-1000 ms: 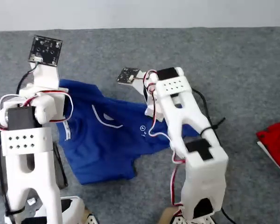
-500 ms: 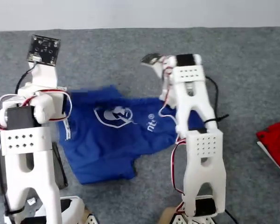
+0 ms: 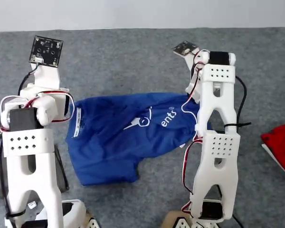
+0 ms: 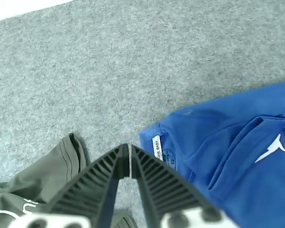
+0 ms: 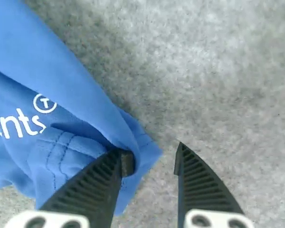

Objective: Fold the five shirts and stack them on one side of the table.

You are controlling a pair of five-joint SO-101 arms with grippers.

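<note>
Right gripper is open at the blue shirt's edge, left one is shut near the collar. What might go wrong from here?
The blue shirt has its edge bunched against one finger of the open right gripper; pulling away might snag and drag it.
The shirt lies rumpled and skewed, so a fold now would likely come out uneven.
The shut left gripper sits beside the olive shirt; a grab there might catch it too.

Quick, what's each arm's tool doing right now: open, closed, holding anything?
Left tool: closed, holding nothing.
Right tool: open; an edge of the blue shirt lies against one finger, not clamped.
</note>
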